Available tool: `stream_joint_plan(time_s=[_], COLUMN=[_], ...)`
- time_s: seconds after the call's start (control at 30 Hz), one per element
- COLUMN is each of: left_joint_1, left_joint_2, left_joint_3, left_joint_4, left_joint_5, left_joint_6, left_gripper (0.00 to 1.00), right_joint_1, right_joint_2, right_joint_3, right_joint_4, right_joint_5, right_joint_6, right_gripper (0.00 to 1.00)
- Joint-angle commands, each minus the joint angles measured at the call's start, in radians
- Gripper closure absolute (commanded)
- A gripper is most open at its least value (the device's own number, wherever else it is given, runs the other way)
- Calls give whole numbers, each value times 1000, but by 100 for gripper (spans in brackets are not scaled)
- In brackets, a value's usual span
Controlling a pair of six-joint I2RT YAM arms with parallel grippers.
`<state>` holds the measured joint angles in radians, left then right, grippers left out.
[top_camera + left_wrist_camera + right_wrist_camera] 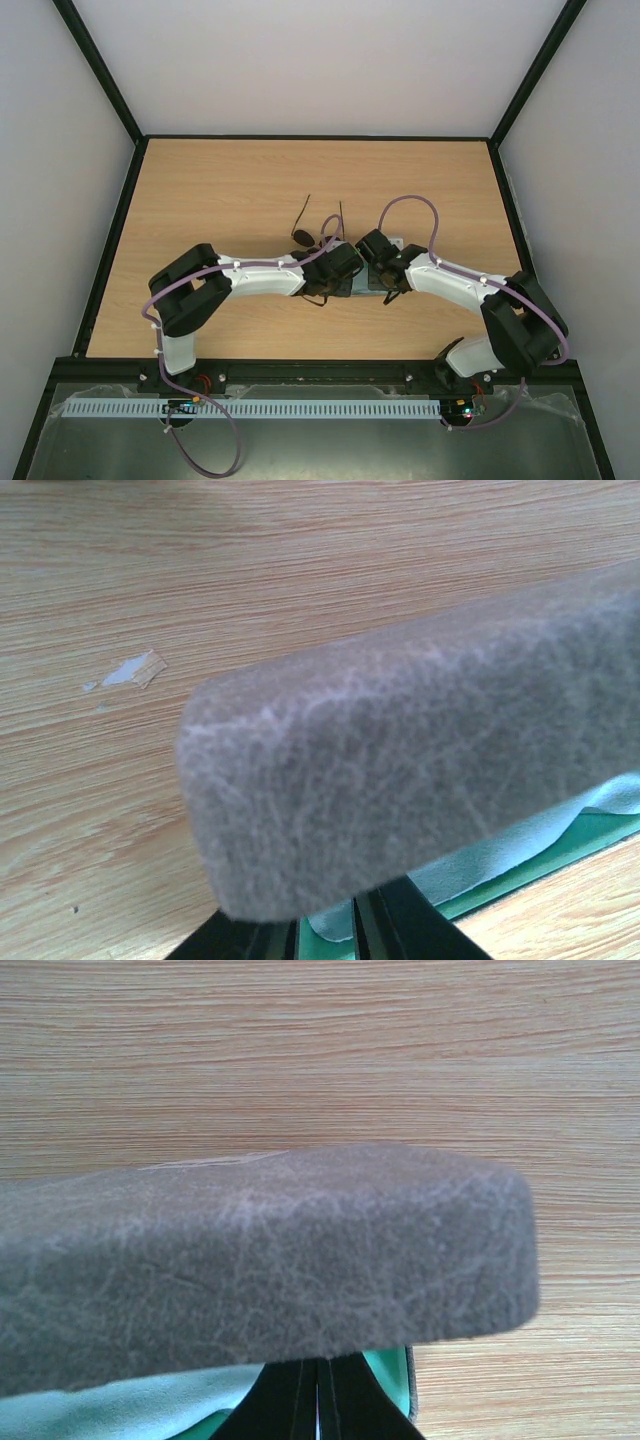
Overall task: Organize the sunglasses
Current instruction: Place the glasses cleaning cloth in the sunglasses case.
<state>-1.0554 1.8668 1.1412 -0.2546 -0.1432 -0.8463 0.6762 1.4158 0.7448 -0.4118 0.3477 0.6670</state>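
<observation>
The sunglasses point(312, 235), two round dark lenses with thin temple arms pointing away, lie on the table just beyond my left gripper point(345, 272); neither wrist view shows them. The grey case point(368, 286) lies between both grippers, its felt lid raised and filling the left wrist view point(420, 780) and the right wrist view point(260, 1260). My left gripper point(325, 915) has its fingers close together under the lid's edge. My right gripper point(318, 1370), also seen from above point(380, 268), is pinched nearly shut at the lid. All fingertips are hidden by the lid.
A light blue cloth point(520, 845) lies on the case's green lining point(590, 838), also seen in the right wrist view point(110, 1405). A chipped spot point(135, 668) marks the wooden table point(220, 190). Black rails edge the table.
</observation>
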Motion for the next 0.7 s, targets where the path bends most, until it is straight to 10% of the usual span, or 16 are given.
stream_joint_plan(time_s=[0.0,0.3,0.67], left_joint_1=[-7,-11,-10], left_joint_2=[-2,-31,-143], left_joint_3=[-18,-14,-28], left_joint_4=[-17,-37,-76], left_joint_5=[-27,-39,-57], left_joint_6=[-9,-8,-10], left_gripper=[82,81,62], right_joint_1=[2,1,7], right_joint_2=[10,-25,-223], right_joint_3=[-10,2,-60], right_joint_4=[-13,-34,79], right_joint_5=[22,29,-135], right_joint_6=[14,16,29], right_gripper=[97,66,63])
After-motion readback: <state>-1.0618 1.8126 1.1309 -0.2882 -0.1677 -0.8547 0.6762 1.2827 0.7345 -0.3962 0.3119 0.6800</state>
